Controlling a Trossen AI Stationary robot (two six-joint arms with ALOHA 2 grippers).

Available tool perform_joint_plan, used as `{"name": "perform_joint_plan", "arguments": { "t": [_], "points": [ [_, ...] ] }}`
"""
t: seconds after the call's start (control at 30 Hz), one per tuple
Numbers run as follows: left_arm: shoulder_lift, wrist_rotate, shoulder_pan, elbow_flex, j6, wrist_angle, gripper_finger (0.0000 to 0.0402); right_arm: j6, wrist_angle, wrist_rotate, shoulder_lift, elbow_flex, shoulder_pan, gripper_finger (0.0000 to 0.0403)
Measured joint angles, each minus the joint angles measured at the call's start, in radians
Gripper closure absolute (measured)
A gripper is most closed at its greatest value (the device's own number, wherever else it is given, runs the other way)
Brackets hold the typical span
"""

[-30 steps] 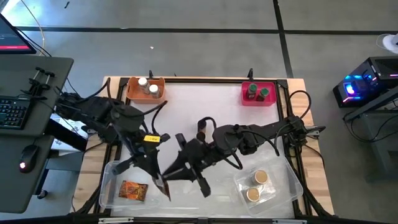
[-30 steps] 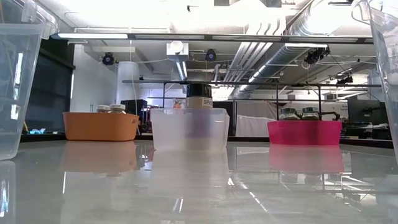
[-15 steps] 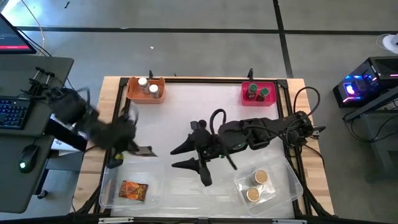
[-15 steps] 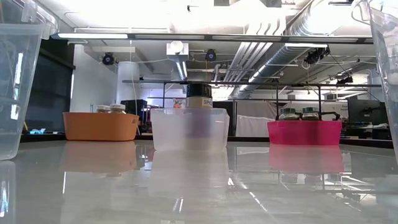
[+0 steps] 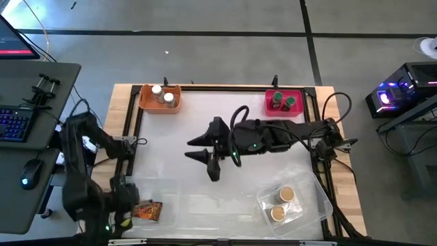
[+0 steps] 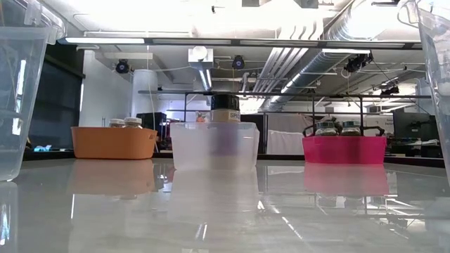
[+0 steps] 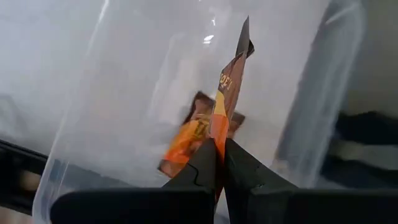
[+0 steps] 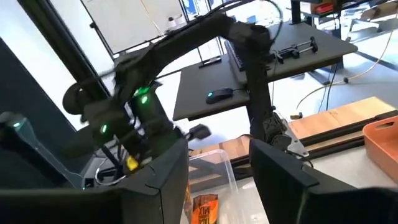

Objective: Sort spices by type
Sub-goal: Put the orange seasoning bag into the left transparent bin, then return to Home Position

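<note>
A: Where do we stand on the packets?

B: One packet is pinched on edge between the left gripper fingers, clenched tight, held upright over the left tray. A second packet lies flat on that tray's floor, below the held one. In the high view the left gripper sits at the tray's near-left corner, next to the flat packet.

A: Jars?

B: We see two white-lid jars in the orange bin, two green-lid jars in the pink bin, two tan-lid jars in the right tray. The low view shows a black-lid jar behind a frosted tub, between the bins.

A: Right arm?

B: The right gripper hangs over mid-table, fingers spread apart, nothing in them. It's well apart from both trays and points toward the left arm.
</note>
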Motion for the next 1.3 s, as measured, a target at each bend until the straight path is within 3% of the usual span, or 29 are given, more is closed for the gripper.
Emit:
{"name": "perform_joint_plan", "arguments": {
  "t": [0.33, 0.5, 0.63, 0.97, 1.13, 1.2, 1.3],
  "points": [
    [0.228, 0.063, 0.023, 0.000, 0.175, -0.147, 0.0401, 0.005, 0.000, -0.096, 0.000, 0.000, -0.050, 0.0238],
    [0.271, 0.067, 0.029, 0.000, 0.237, -0.111, 0.0402, 0.005, 0.000, -0.106, 0.000, 0.000, -0.049, 0.0238],
    [0.270, 0.054, 0.034, 0.000, 0.194, -0.115, 0.0398, 0.005, -0.013, -0.124, 0.000, 0.000, -0.048, 0.0238],
    [0.270, 0.089, 0.055, 0.001, 0.230, -0.053, 0.0309, 0.005, -0.067, -0.125, 0.000, 0.000, -0.047, 0.0238],
    [0.260, 0.187, 0.057, 0.001, 0.252, -0.044, 0.0268, -0.004, -0.070, -0.124, 0.000, 0.000, -0.047, 0.0238],
    [0.233, 0.222, 0.057, 0.010, 0.260, -0.079, 0.0258, -0.003, -0.067, -0.124, 0.000, 0.000, -0.047, 0.0238],
    [0.144, 0.178, 0.057, 0.035, 0.198, -0.148, 0.0251, -0.003, -0.067, -0.127, -0.009, 0.000, -0.047, 0.0238]
  ]
}}
